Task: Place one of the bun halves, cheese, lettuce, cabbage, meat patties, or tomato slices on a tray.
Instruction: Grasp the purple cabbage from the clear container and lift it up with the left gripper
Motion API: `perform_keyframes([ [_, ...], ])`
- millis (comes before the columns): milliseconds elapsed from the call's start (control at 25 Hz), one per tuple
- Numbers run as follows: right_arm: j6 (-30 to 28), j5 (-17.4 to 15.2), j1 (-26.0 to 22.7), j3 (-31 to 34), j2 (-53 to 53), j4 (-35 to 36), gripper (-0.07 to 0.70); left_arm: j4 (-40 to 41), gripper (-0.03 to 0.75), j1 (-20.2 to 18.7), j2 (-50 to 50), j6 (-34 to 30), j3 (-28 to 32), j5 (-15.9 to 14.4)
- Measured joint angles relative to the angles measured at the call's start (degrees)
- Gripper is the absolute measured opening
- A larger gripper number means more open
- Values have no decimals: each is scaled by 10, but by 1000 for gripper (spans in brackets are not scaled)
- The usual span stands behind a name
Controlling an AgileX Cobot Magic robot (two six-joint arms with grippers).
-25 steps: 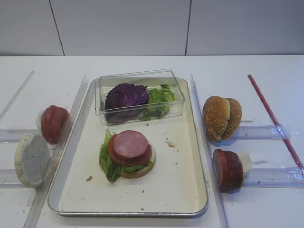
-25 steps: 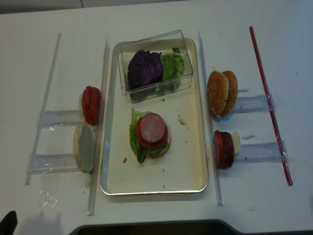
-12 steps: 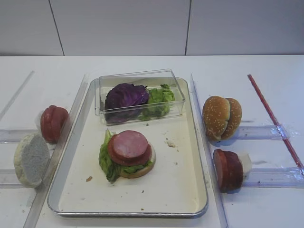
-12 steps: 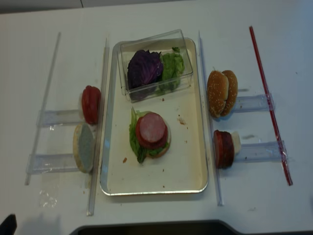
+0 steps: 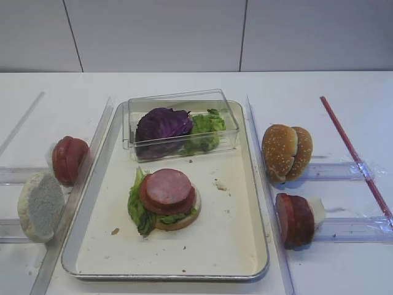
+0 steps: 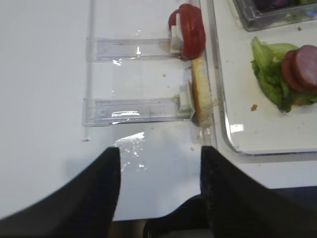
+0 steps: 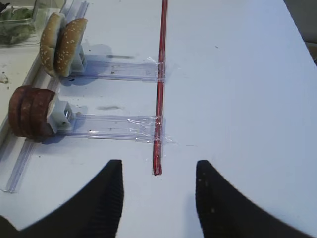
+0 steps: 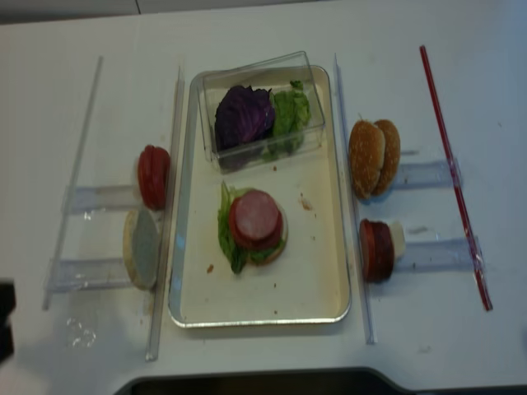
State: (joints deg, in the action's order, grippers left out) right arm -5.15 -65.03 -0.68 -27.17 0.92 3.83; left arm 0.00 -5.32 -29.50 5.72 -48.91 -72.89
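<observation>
Both end effectors (image 6: 159, 186) (image 7: 158, 198) gape empty; tray's (image 5: 258, 203) long axis runs front-to-back.

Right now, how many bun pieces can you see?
4: two seeded halves standing right of the tray, one on edge left of it, one under the stacked meat. Others may be hidden.

I worked at a white table (image 5: 184, 83) under even, soft light. Behind its far edge stood a pale grey panelled wall (image 5: 153, 34), split by thin dark vertical seams.
</observation>
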Motion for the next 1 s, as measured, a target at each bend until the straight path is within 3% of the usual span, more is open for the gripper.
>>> perform_keyframes([
  [200, 0, 0, 0, 0, 0, 0, 358, -28, 422, 0, -130, 2, -85, 1],
  [680, 0, 0, 0, 0, 0, 0, 358, -64, 440, -5, -421, -24, -285, 8],
  [1000, 1, 0, 0, 0, 0, 0, 358, -56, 534, -118, -586, -36, -401, 10],
])
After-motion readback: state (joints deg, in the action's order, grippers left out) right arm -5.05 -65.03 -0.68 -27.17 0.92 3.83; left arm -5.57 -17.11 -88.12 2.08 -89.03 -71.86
